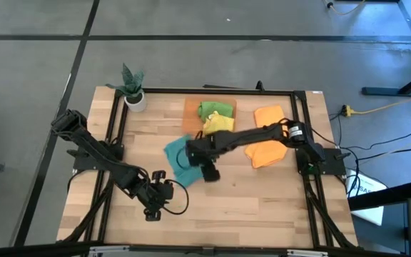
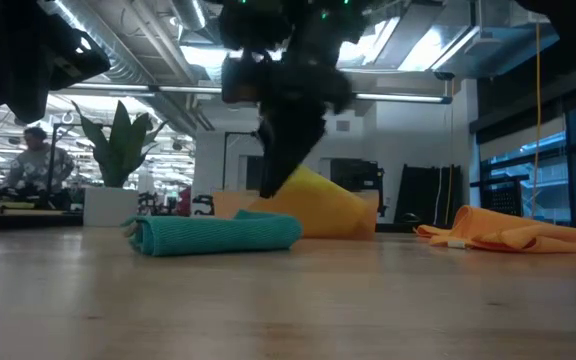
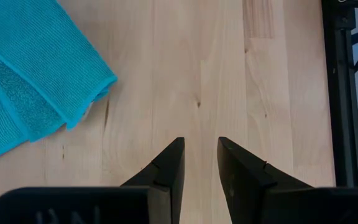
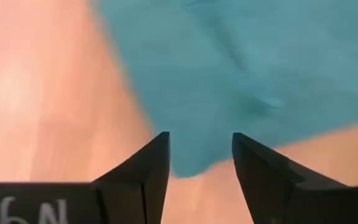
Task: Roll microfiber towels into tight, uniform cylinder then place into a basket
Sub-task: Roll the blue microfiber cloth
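Note:
The teal towel [image 1: 175, 158] lies loosely folded on the table's middle; it also shows in the low view [image 2: 218, 235]. My right gripper [image 1: 201, 164] hangs open just over the towel's near-right corner [image 4: 194, 155], its fingers standing either side of the corner without visibly touching it. My left gripper [image 1: 155, 203] is open and empty over bare wood [image 3: 199, 149], nearer the front edge, with the teal towel's corner [image 3: 55, 87] ahead of it. The orange basket [image 1: 190, 107] at the back holds a green towel [image 1: 212, 109] and a yellow towel [image 1: 220, 123]. One orange towel lies at the right.
A small white pot with a green plant [image 1: 134, 96] stands at the back left corner. The orange towel [image 1: 268, 114] lies beside the basket. Black frame rails [image 1: 302, 143] run along the table's sides. Bare wood lies along the front edge [image 1: 248, 207].

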You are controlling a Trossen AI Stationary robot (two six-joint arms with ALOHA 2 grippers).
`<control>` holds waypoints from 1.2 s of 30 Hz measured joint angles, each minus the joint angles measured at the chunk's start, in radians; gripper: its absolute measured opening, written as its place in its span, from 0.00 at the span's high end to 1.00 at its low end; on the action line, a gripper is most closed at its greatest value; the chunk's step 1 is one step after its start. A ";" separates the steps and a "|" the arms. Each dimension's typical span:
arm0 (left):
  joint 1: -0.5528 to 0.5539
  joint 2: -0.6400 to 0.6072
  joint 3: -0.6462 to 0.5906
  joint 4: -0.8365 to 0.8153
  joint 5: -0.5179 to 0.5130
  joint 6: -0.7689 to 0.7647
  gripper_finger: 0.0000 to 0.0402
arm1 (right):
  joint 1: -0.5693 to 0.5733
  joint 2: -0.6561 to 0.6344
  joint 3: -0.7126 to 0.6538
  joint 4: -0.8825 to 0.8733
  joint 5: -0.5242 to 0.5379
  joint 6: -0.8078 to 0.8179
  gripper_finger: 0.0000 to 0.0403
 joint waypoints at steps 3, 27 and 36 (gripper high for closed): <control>0.000 0.000 0.000 0.000 0.000 0.000 0.79 | 0.061 0.000 -0.012 0.013 0.010 -0.166 0.57; -0.001 0.000 0.000 0.001 -0.003 -0.002 0.79 | 0.163 -0.001 -0.256 0.388 0.341 -0.362 0.57; -0.001 0.000 0.000 0.005 -0.003 -0.005 0.79 | 0.162 -0.002 -0.277 0.408 0.370 -0.289 0.75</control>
